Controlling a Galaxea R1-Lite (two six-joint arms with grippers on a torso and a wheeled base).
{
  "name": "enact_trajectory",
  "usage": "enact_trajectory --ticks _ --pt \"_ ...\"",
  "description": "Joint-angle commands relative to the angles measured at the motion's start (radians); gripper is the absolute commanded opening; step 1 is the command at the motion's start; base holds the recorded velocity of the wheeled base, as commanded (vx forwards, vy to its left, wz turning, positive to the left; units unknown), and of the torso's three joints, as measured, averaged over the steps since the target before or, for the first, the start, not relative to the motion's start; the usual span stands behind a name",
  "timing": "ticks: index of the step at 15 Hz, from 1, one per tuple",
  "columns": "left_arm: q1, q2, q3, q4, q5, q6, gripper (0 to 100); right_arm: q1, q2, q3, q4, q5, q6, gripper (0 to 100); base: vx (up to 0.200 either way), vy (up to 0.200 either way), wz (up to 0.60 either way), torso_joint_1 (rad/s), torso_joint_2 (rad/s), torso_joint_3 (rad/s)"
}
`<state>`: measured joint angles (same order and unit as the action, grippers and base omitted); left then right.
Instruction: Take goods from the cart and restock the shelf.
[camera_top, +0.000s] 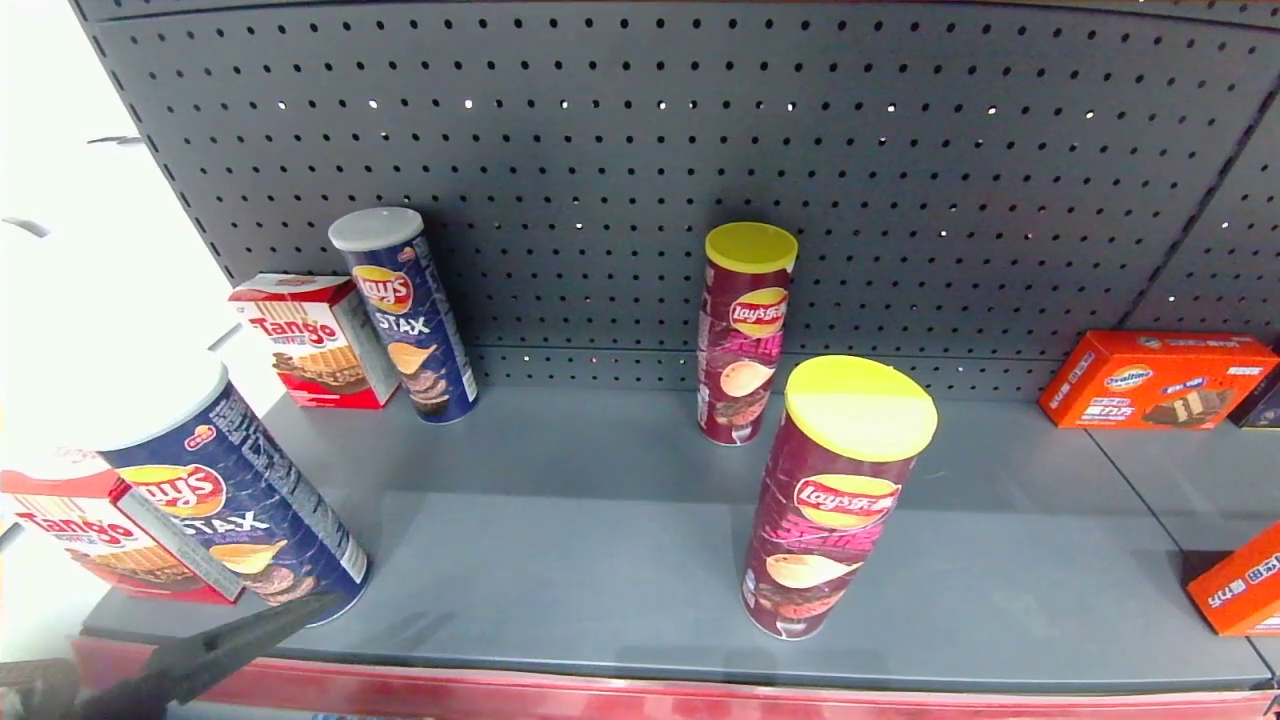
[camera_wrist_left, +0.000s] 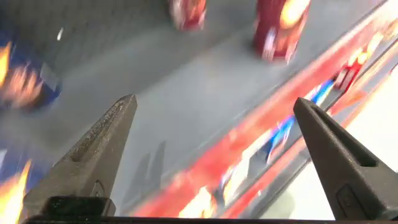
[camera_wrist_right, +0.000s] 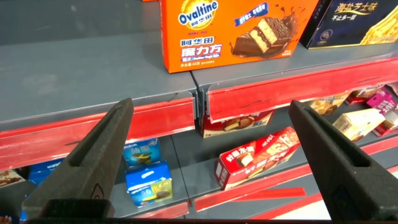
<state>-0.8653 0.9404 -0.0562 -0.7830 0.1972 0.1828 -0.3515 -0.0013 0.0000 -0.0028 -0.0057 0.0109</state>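
- Grey shelf (camera_top: 600, 560), pegboard (camera_top: 640, 150) behind: two maroon tubes (camera_top: 830, 500), yellow lids and oval logos, right of centre; two navy tubes (camera_top: 405, 315) and red boxes (camera_top: 315, 340) left.
- Left gripper (camera_wrist_left: 214, 102) spread, empty, by the near shelf edge.
- Right gripper (camera_wrist_right: 210, 104) spread, empty.

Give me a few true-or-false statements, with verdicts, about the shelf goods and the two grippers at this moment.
1. The front maroon can and the rear maroon can both stand upright on the shelf. True.
2. The left gripper holds a can. False: it is open and empty.
3. The maroon cans have grey lids. False: their lids are yellow.
4. A red box stands right beside the rear blue can. True.
5. The right gripper is shut. False: it is open, with nothing between its fingers.
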Motion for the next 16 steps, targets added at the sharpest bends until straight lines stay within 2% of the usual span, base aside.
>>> enact_trajectory --ticks 1,2,3,4,5,6,7,8,9,11,13,15,16 --pt "0.164 -0.236 0.056 0.126 -0.019 0.000 100 0.000 0.001 0.000 0.000 0.000 0.000 100 0.000 0.000 0.00 0.000 0.00 0.000" --pt "0.282 -0.307 0.056 0.200 -0.073 0.007 100 0.000 0.001 0.000 0.000 0.000 0.000 100 0.000 0.000 0.00 0.000 0.00 0.000" --pt "0.368 -0.359 0.056 0.248 -0.144 0.009 100 0.000 0.001 0.000 0.000 0.000 0.000 100 0.000 0.000 0.00 0.000 0.00 0.000" --pt "0.479 -0.442 0.056 0.321 -0.283 0.006 100 0.000 0.001 0.000 0.000 0.000 0.000 100 0.000 0.000 0.00 0.000 0.00 0.000" --pt "0.532 -0.494 0.056 0.372 -0.351 0.004 100 0.000 0.001 0.000 0.000 0.000 0.000 100 0.000 0.000 0.00 0.000 0.00 0.000" --pt "0.663 -0.620 0.056 0.499 -0.446 0.001 100 0.000 0.001 0.000 0.000 0.000 0.000 100 0.000 0.000 0.00 0.000 0.00 0.000" --pt "0.743 -0.712 0.056 0.568 -0.460 0.001 100 0.000 0.001 0.000 0.000 0.000 0.000 100 0.000 0.000 0.00 0.000 0.00 0.000" --pt "0.782 -0.752 0.056 0.599 -0.460 0.001 100 0.000 0.001 0.000 0.000 0.000 0.000 100 0.000 0.000 0.00 0.000 0.00 0.000" --pt "0.850 -0.816 0.056 0.653 -0.458 0.000 100 0.000 0.001 0.000 0.000 0.000 0.000 100 0.000 0.000 0.00 0.000 0.00 0.000" --pt "0.898 -0.873 0.056 0.720 -0.458 -0.006 100 0.000 0.001 0.000 0.000 0.000 0.000 100 0.000 0.000 0.00 0.000 0.00 0.000" --pt "0.865 -0.936 0.056 0.719 -0.453 -0.075 100 0.000 0.001 0.000 0.000 0.000 0.000 100 0.000 0.000 0.00 0.000 0.00 0.000" --pt "0.865 -0.940 0.056 0.719 -0.447 -0.106 100 0.000 0.001 0.000 0.000 0.000 0.000 100 0.000 0.000 0.00 0.000 0.00 0.000" --pt "0.865 -0.940 0.056 0.719 -0.447 -0.106 100 0.000 0.001 0.000 0.000 0.000 0.000 100 0.000 0.000 0.00 0.000 0.00 0.000"
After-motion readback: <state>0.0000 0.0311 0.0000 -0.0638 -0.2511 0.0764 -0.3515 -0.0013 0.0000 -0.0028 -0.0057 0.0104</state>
